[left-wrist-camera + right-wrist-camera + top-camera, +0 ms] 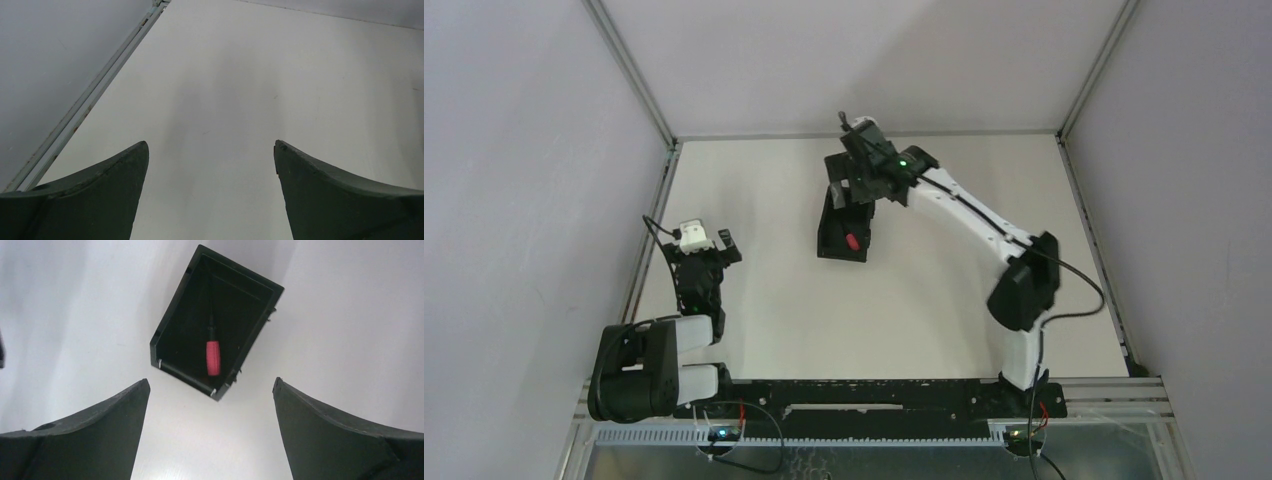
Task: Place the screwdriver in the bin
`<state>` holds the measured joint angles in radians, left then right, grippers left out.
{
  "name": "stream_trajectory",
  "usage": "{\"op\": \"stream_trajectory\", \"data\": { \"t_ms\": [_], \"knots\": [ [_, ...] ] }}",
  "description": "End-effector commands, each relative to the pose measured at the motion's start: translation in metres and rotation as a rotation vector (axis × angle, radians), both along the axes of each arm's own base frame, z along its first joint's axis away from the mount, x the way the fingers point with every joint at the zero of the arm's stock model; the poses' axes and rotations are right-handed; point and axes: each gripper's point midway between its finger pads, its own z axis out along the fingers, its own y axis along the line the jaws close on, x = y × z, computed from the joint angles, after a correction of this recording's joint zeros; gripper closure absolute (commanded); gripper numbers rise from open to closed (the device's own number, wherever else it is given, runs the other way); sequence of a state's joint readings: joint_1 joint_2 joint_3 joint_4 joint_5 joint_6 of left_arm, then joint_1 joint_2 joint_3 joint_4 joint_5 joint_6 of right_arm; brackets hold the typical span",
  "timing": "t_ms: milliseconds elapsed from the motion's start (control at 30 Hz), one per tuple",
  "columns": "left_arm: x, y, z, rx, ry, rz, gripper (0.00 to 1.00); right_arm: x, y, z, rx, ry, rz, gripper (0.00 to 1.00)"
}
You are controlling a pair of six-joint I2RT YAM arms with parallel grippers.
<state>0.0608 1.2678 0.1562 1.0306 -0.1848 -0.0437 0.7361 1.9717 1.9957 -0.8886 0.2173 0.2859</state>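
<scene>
**Right wrist view: screwdriver lies inside the bin, both sets of jaws released**

Seen from the right wrist, the screwdriver (213, 357) lies on the floor of the bin (242, 310). Its red handle is close to the bin's near wall and its thin dark shaft runs toward the far wall, though the shaft is hard to trace against the black plastic. Nothing touches it. The bin stands upright on the white bench (320, 330), turned at an angle to the camera.

The right jaws hang above the bin, spread wide and gripping nothing — both dark fingers (100, 435) frame the box from above, well clear of its walls.

From the top external view, the red handle (854, 241) shows in the bin (827, 235) near the middle of the bench (924, 290). The right arm (964, 205) reaches across to it, with a green light (903, 162) lit on the wrist.

The left arm (699, 280) is folded near the left edge, well apart from the bin. The left jaws are also released — its wrist camera shows only bare bench between the parted fingers (100, 195). A white block (692, 237) sits on that wrist, and any marking on it is too small to read.
</scene>
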Motion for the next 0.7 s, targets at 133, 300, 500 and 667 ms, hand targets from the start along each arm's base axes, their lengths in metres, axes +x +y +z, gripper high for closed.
{"op": "stream_trajectory", "data": {
  "t_ms": [133, 300, 500, 667],
  "knots": [
    [0.010, 0.001, 0.025, 0.020, -0.072, 0.003, 0.00, -0.046, -0.033, 0.063, 0.198, -0.241, 0.045, 0.00],
    [0.010, 0.001, 0.025, 0.020, -0.071, 0.001, 0.00, -0.075, -0.076, 0.044, 0.230, -0.286, -0.040, 0.00],
    [0.010, 0.001, 0.025, 0.020, -0.071, 0.002, 0.00, -0.102, -0.120, 0.004, 0.212, -0.283, -0.150, 0.00],
    [0.010, 0.001, 0.025, 0.020, -0.072, 0.002, 0.00, -0.125, -0.149, -0.036, 0.244, -0.280, -0.242, 0.00]
  ]
}}
